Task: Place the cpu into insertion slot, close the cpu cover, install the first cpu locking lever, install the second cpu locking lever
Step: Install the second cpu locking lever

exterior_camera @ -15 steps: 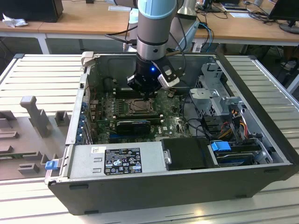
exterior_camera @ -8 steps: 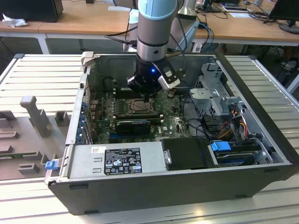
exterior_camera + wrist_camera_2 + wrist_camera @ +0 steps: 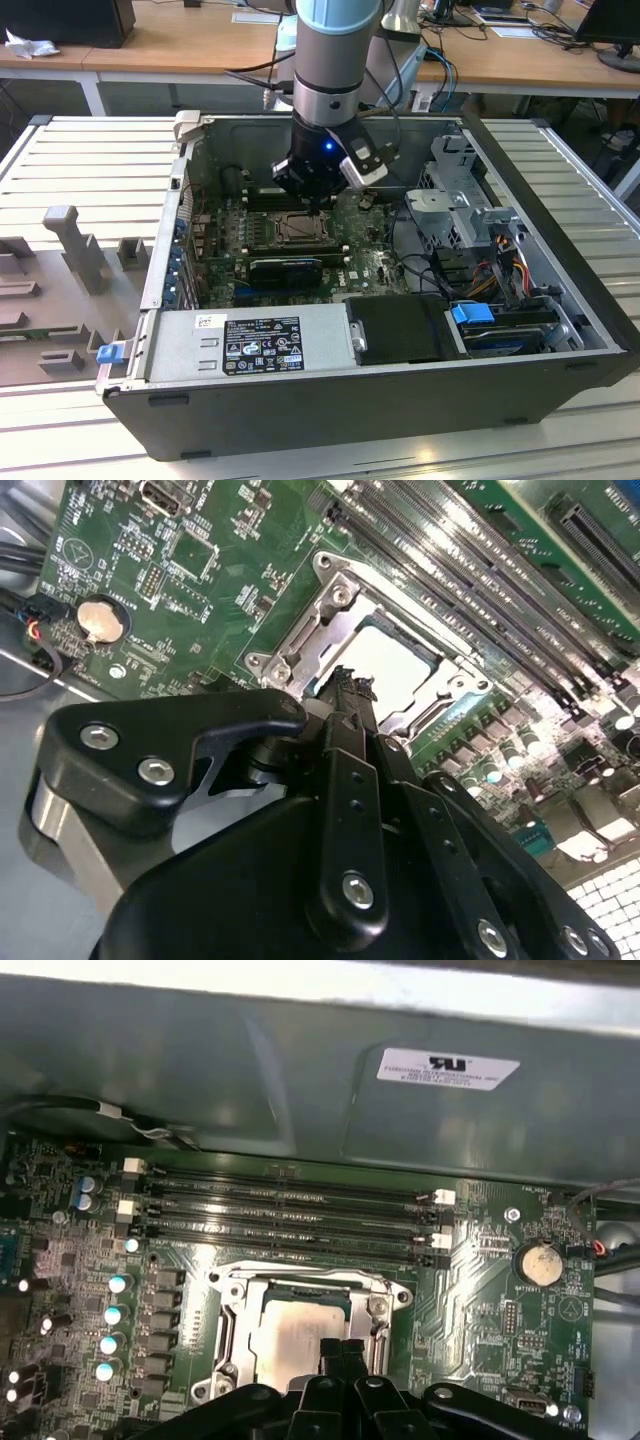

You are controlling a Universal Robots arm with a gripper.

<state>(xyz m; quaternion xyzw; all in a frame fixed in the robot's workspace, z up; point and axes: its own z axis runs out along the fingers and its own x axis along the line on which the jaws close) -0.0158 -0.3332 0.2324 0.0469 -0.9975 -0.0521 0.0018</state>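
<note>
The cpu lies in the insertion slot on the green board, its silver-grey top showing through the cut-out of the cpu cover, which lies flat over it. In the second wrist view the cpu and the cpu cover show just beyond my fingertips. My gripper is shut, its two black fingers pressed together with the tips low at one edge of the slot. Whether they touch the frame or a lever is hidden. In the exterior view the gripper hangs over the insertion slot inside the open computer case.
Long black memory slots run beside the socket, and a coin battery sits nearby. A black fan card, the power supply, a drive cage and loose cables crowd the case. The case walls close in all round.
</note>
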